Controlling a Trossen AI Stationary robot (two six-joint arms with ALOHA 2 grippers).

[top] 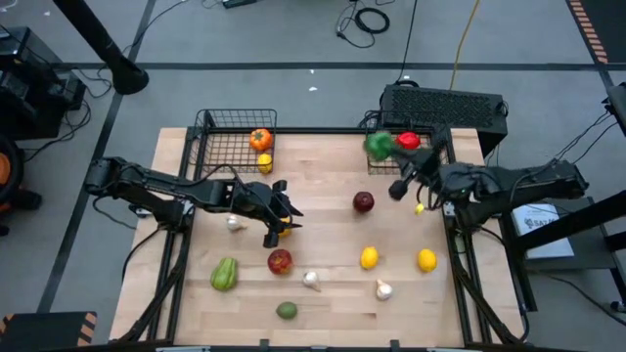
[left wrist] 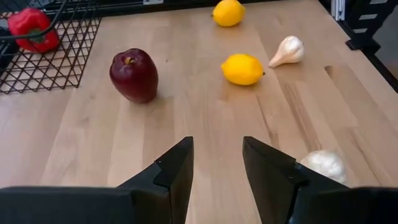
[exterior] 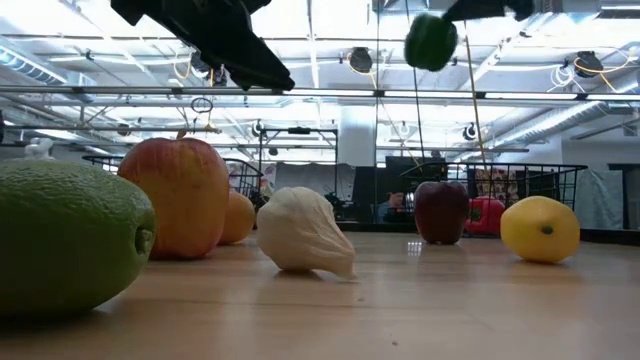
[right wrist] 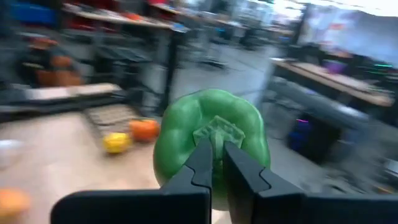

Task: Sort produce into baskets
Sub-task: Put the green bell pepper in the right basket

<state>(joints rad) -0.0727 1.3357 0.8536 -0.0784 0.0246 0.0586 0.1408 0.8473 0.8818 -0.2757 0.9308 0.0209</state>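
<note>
My right gripper [right wrist: 214,149] is shut on a green pepper [right wrist: 211,140], which it carries high over the right basket [top: 440,137]; the low view shows the pepper [exterior: 430,40] up in the air. A red pepper [top: 409,141] lies in that basket. The left basket [top: 220,147] holds an orange fruit [top: 260,139] and a yellow piece [top: 264,163]. My left gripper [left wrist: 216,146] hovers open over the table's left middle with nothing between its fingers. Apples, lemons and garlic bulbs lie loose on the table. My right gripper pinches the green pepper's stem [right wrist: 217,127] between its two fingertips. The fingers reach nearly level toward the table's far left. The pepper sits ahead of the fingertips, lifted clear of table and basket.
On the table lie a dark red apple [top: 363,201], a red apple [top: 280,260], two lemons [top: 369,257] [top: 426,259], garlic bulbs [top: 311,280] [top: 383,289] [top: 235,223], a green pepper [top: 224,274] and a lime [top: 286,310]. A black vented box [top: 445,103] stands behind the right basket.
</note>
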